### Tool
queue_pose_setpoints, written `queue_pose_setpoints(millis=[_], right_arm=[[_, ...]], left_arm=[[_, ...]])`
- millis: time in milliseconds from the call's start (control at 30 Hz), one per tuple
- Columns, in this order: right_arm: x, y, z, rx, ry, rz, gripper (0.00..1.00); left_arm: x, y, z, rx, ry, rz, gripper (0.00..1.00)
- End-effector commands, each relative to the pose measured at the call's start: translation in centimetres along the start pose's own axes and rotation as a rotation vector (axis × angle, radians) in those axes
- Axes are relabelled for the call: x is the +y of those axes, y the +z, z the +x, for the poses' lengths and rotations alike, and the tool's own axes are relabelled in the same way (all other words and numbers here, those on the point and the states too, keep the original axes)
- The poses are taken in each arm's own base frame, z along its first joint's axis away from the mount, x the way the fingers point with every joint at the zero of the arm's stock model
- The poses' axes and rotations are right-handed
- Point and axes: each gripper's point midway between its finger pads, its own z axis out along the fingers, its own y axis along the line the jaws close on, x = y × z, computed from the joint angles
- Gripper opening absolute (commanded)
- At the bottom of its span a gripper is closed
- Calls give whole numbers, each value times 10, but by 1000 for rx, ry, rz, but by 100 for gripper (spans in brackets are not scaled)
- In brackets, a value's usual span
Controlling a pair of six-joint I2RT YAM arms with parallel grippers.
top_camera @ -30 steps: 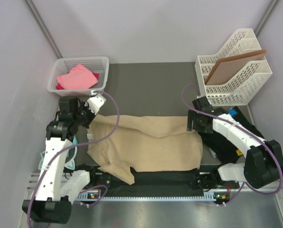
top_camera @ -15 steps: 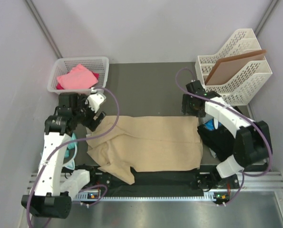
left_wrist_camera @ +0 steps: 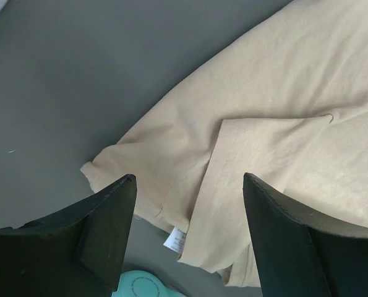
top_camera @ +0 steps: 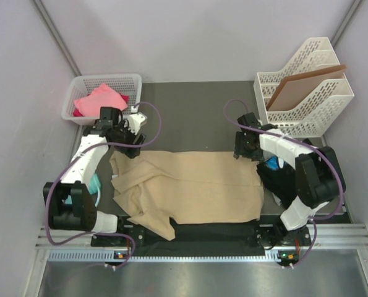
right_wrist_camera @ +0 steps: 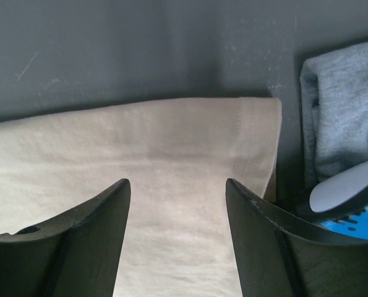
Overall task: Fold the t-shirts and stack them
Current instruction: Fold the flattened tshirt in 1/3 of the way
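Tan shirt (top_camera: 190, 185) lies part-folded mid counter (top_camera: 190, 111), w/ white label (left_wrist_camera: 175, 240) at its left edge. Left claw (top_camera: 129, 147) hovers over shirt's far-left corner, fingers apart, nothing btwn. Right claw (top_camera: 241, 151) over far-right corner, also apart, empty. Black shirts (top_camera: 275, 184) piled just right. Far left: pink shirt (top_camera: 100, 99) in basket (top_camera: 134, 83). Far right: rack (top_camera: 307, 114) w/ brown board (top_camera: 301, 83).

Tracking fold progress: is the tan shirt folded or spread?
Partly folded: the tan shirt has a flap turned over at its left end; the rest lies flat.
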Motion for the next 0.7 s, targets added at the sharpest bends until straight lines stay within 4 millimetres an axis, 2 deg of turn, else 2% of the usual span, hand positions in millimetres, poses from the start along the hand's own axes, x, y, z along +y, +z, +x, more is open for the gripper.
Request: queue_pose_setpoints(millis=[0,133,400,500,667], right_arm=[[11,16,-11,-14,12,-13,62],[16,29,-9,5,12,-20,61],[21,47,-4,35,15,-27,57],[23,50,-7,34,12,-32,57],[27,50,-12,27,8,-44,56]], left_arm=[[4,13,-3,-20,-11,-11,74],[5,22,7,23,-12,-2,74],[-14,48,43,150,-35,74,71],[-20,58,53,207,-52,105,69],[-14,74,67,293,-78,101,68]])
